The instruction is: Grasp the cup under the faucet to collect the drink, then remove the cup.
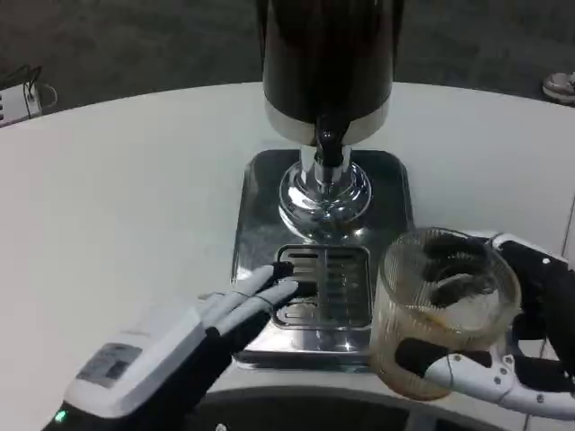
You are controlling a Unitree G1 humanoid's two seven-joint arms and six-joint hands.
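Our right hand [503, 359], fingers clamped round the cup [445, 310], lifts it clear of the faucet [328, 144]; left hand [193, 337] reaches out flat, fingers together.

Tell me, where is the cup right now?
In the head view the cup is at the lower right, held by the right hand, off to the right of the drip grate and away from the faucet.

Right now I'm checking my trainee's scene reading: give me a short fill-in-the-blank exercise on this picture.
1. The ribbed cup is held by the ____ hand.
2. The left hand has its fingertips over the drip ____.
3. The cup sits to the ____ of the faucet.

Missing words: right; tray; right
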